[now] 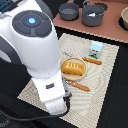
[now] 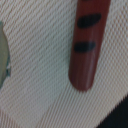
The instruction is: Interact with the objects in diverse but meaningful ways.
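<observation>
Gripper hidden behind arm, open or closed unclear. Brown sausage stick with dark grill marks close below wrist, flat on striped placemat, beside bread plate.

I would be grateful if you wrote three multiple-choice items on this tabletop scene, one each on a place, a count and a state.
1. Where does the bread loaf sit?
A. On a plate on the striped placemat
B. Inside the saucepan
C. On top of the carton

2. How many brown sausage sticks lie on the placemat?
A. One
B. Two
C. Four

3. How does the pale blue carton stand?
A. Flat on its side
B. Upright
C. Upside down in a pot

Answers:
1 A, the loaf rests on a round plate mid-mat.
2 A, the one sausage stick lies near the arm.
3 B, its peaked top points up.
</observation>
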